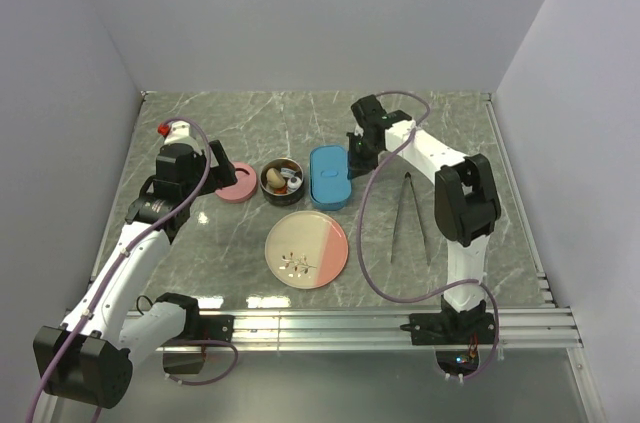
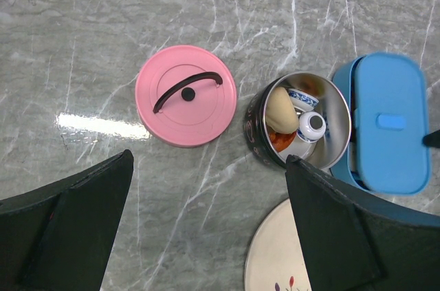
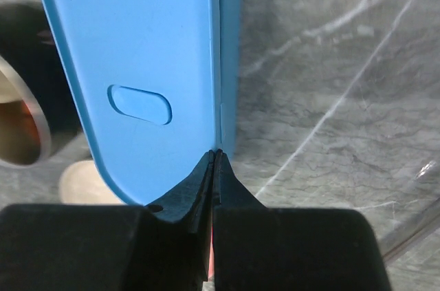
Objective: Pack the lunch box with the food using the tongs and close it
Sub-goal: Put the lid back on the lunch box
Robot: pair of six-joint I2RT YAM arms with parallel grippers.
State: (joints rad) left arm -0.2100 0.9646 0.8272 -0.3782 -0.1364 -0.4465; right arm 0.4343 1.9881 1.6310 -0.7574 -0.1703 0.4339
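A round black tin [image 1: 282, 181] holds the food [image 2: 295, 115]: a beige bun, white pieces and something orange. Its pink lid [image 2: 185, 95] lies flat to the left of it. A blue oblong lunch box [image 1: 329, 177] with its lid on [image 3: 137, 64] stands right of the tin. The silver tongs [image 1: 410, 215] lie on the table to the right, with no gripper on them. My left gripper [image 2: 210, 158] hovers open above bare table just left of the pink lid. My right gripper [image 3: 214, 155] is shut and empty, its tips at the blue lid's right edge.
A cream and pink plate [image 1: 306, 248] with a printed flower lies in front of the tin and box. White walls close in the marble table [image 1: 450, 133] on three sides. A purple cable [image 1: 365, 223] loops down from the right arm.
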